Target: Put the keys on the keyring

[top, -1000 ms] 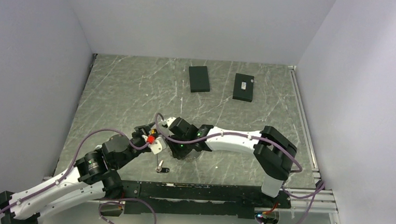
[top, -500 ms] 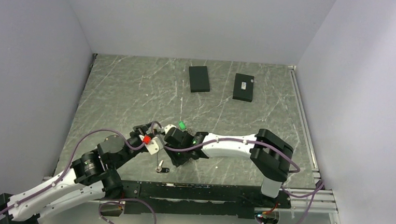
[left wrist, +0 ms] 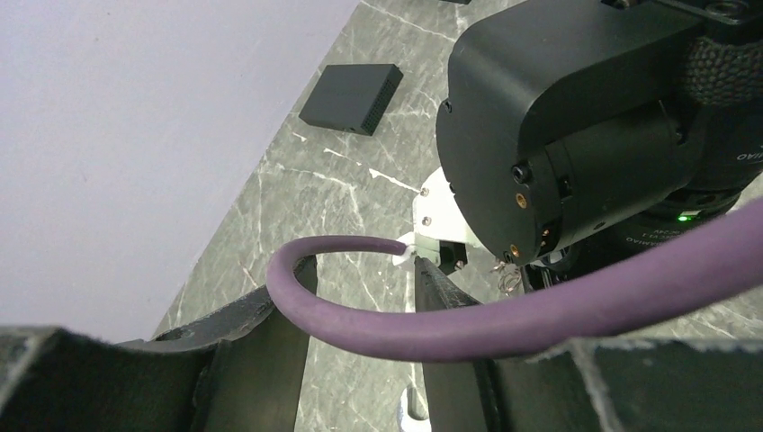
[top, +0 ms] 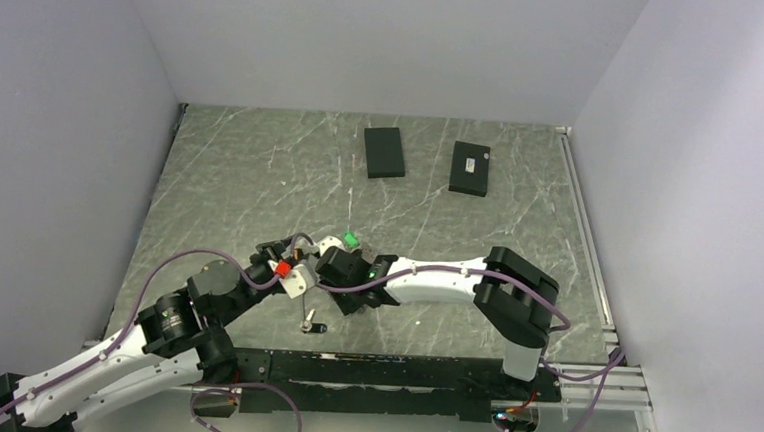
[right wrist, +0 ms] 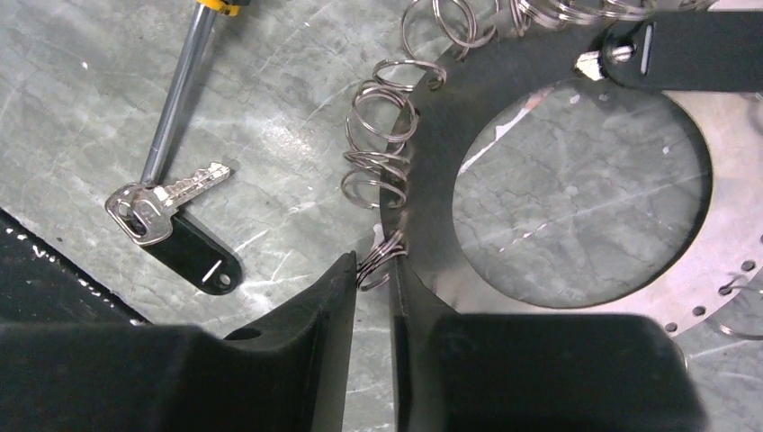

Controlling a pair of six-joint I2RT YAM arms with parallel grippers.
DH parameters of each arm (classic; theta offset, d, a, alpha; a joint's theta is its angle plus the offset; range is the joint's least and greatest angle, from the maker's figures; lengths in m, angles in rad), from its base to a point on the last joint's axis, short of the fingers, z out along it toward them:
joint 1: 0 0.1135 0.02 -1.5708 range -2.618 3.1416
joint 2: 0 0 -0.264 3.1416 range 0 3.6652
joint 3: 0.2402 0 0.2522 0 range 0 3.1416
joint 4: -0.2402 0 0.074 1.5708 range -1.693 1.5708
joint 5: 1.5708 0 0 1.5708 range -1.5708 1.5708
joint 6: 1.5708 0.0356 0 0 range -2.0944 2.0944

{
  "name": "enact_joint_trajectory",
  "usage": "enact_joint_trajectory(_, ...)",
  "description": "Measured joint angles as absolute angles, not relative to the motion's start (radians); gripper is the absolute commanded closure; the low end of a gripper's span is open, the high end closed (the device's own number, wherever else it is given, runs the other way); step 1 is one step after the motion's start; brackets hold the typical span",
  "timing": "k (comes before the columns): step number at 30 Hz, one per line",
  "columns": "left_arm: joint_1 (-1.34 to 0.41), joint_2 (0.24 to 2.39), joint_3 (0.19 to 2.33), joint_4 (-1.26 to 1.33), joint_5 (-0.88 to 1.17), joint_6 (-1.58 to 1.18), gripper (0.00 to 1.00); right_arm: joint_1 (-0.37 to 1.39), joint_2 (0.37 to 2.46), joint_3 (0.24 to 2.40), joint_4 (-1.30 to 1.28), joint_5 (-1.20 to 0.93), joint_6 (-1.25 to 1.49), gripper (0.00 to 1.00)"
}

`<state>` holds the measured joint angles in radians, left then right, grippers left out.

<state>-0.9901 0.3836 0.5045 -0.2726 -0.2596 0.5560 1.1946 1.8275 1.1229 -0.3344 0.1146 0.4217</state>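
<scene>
The keyring [right wrist: 423,171] is a wide flat grey ring lying on the marble table, with a row of small wire rings [right wrist: 382,135] along its rim. My right gripper [right wrist: 373,265] is closed onto one of those small rings at the rim's near edge. One of the keys [right wrist: 175,225], all silver with a black tag, lies to the left, touching the tip of a screwdriver shaft [right wrist: 175,99]. From above, that key [top: 316,326] lies just in front of both grippers, and the green tag [top: 351,240] shows behind the right wrist. My left gripper [left wrist: 360,270] is open, with only a purple cable [left wrist: 540,310] crossing it.
Two flat black boxes [top: 384,152] [top: 470,168] lie at the back of the table. The two wrists are almost touching at the middle front, and the right arm's black body [left wrist: 576,117] fills the left wrist view. A black rail [top: 398,372] runs along the near edge.
The right arm has shifted left and nearer, uncovering the green tag. Its jaws have narrowed. The left arm has barely moved.
</scene>
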Motion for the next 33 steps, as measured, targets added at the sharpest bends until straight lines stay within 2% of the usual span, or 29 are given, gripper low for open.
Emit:
enact_joint_trajectory(3, -0.990, 0.386, 0.505, -0.275, -0.260, 0.556, 0.50, 1.195, 1.827, 1.118, -0.331, 0.132, 0.417, 1.00)
enact_joint_trajectory(13, -0.990, 0.402, 0.505, -0.276, -0.250, 0.554, 0.50, 1.160, 1.718, 1.025, -0.305, 0.137, 0.373, 1.00)
enact_joint_trajectory(24, -0.990, 0.372, 0.509, -0.244, -0.106, 0.485, 0.46, 0.956, 1.264, 0.889, -0.251, -0.079, 0.183, 1.00)
enact_joint_trajectory(30, -0.990, 0.487, 0.547, -0.165, 0.034, 0.411, 0.33, 0.942, 1.224, 0.913, -0.275, -0.176, 0.091, 1.00)
enact_joint_trajectory(33, -0.990, 0.557, 0.551, -0.125, 0.094, 0.377, 0.31, 0.940, 1.210, 0.929, -0.311, -0.198, 0.062, 1.00)
